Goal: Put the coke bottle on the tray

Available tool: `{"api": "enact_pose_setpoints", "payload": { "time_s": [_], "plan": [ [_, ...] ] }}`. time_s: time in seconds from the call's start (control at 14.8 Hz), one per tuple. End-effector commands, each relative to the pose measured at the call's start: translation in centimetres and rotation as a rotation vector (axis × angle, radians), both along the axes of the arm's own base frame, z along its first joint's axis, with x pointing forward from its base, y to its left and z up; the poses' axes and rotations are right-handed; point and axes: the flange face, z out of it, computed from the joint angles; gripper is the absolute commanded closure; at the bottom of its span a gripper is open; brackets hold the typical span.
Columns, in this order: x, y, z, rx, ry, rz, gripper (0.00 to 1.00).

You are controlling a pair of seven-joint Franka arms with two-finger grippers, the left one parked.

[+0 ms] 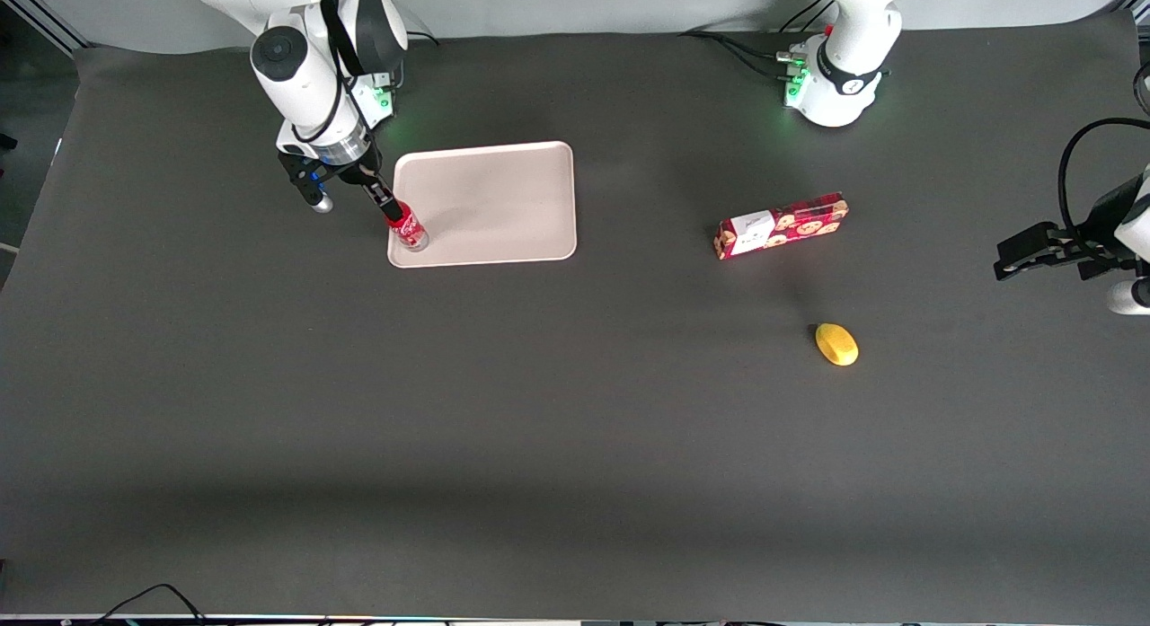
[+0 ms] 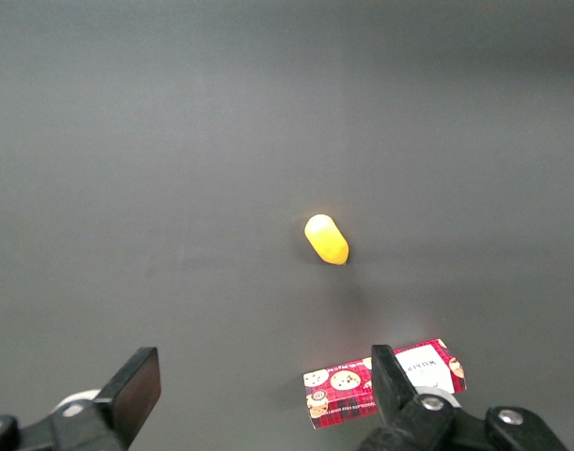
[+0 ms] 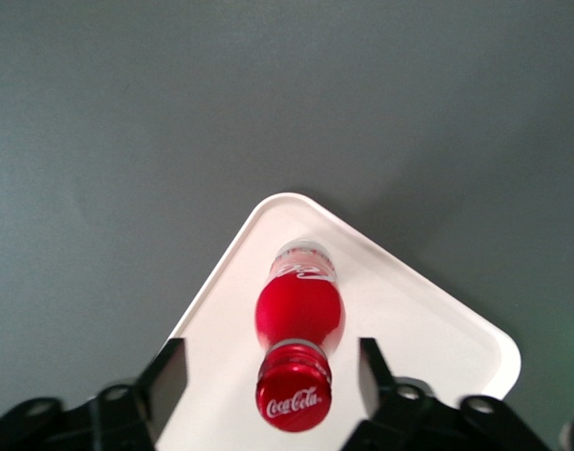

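Directly beneath the pincer [image 3: 272, 376], the coke bottle [image 3: 299, 305] stands upright inside a corner of the tray [image 3: 409, 319], its red cap between the spread fingers, which do not touch it. Well away from the pincer, toward the parked arm's end of the worktop [image 1: 539, 428], lie a cookie box [image 1: 782, 225] and a yellow object [image 1: 836, 344].

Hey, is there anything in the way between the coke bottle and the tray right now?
Nothing visible. The coke bottle already stands on the tray, in the corner nearest the working arm. The gripper is right at its cap, fingers open on either side. The cookie box and the yellow lemon-like object lie toward the parked arm's end.
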Motion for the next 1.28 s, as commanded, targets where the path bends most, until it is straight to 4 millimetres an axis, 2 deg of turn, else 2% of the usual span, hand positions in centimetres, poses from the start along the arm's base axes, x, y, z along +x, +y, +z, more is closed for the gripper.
{"api": "enact_pose_setpoints", "payload": {
  "time_s": [0.0, 0.2, 0.4, 0.54, 0.81, 1.01, 1.08, 1.21],
  "plan": [
    [0.6, 0.7, 0.2, 0.027, -0.008, -0.032, 0.0],
    [1.3, 1.4, 1.4, 0.041, -0.031, -0.028, 0.0],
    [3.5, 2.2, 4.9, 0.059, -0.062, -0.01, 0.0],
    [5.9, 1.4, 8.1, 0.02, -0.072, 0.02, 0.0],
    [12.8, -3.1, 14.0, -0.054, -0.026, 0.078, 0.0],
    [17.1, -8.9, 18.2, -0.014, -0.023, 0.196, 0.0],
    [18.1, -11.2, 19.0, -0.004, -0.023, 0.245, 0.0],
    [18.9, -16.0, 19.3, -0.024, -0.017, 0.372, 0.0]
  ]
}}
